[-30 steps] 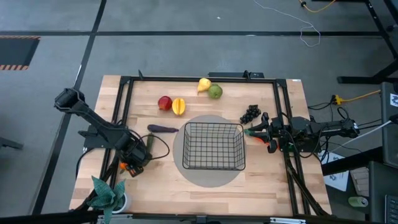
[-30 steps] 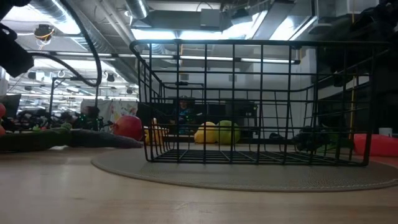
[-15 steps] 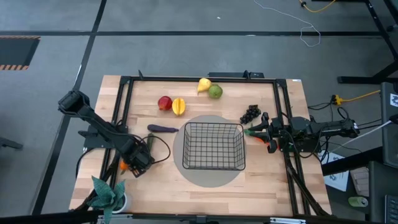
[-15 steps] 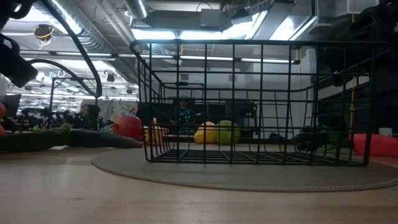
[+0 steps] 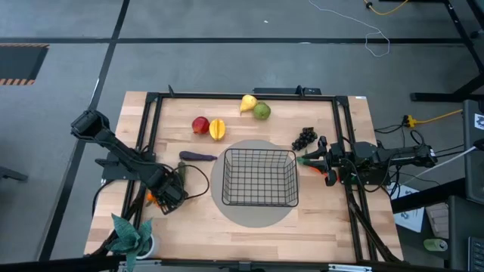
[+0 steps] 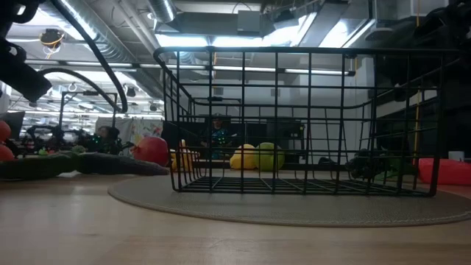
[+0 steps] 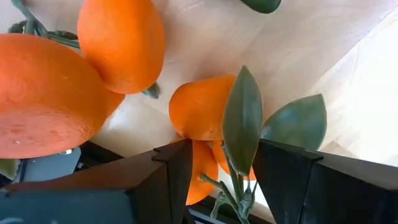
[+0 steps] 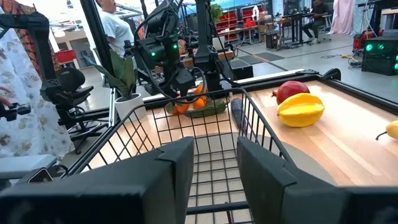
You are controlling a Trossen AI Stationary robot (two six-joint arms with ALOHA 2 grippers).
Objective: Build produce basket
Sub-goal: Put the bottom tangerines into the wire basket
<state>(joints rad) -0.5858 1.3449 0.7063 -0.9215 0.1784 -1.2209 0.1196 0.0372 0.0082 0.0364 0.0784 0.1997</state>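
The black wire basket stands on a round grey mat mid-table. My left gripper is at the table's left, part open around the stem of a bunch of small oranges with green leaves. A green cucumber and a purple eggplant lie just beyond it. The red apple, yellow ridged fruit, pear, green apple and grapes lie toward the far edge. My right gripper waits open at the basket's right side, with an orange-red carrot beside it. My left gripper has one small orange and the bunch's leafy stem between its two parted fingers, coming from above and slanting toward the table's right. The other oranges sit beside the fingers. Whether the bunch is clear of the table I cannot tell.
A green potted plant stands at the near left corner, close to my left arm. A black frame runs around the table. Bare wood lies between the oranges and the basket, and along the near edge.
My left gripper has shifted a little toward the table's right, toward the basket, and the oranges have moved with it. My left arm's elbow has moved slightly toward the near edge and the right.
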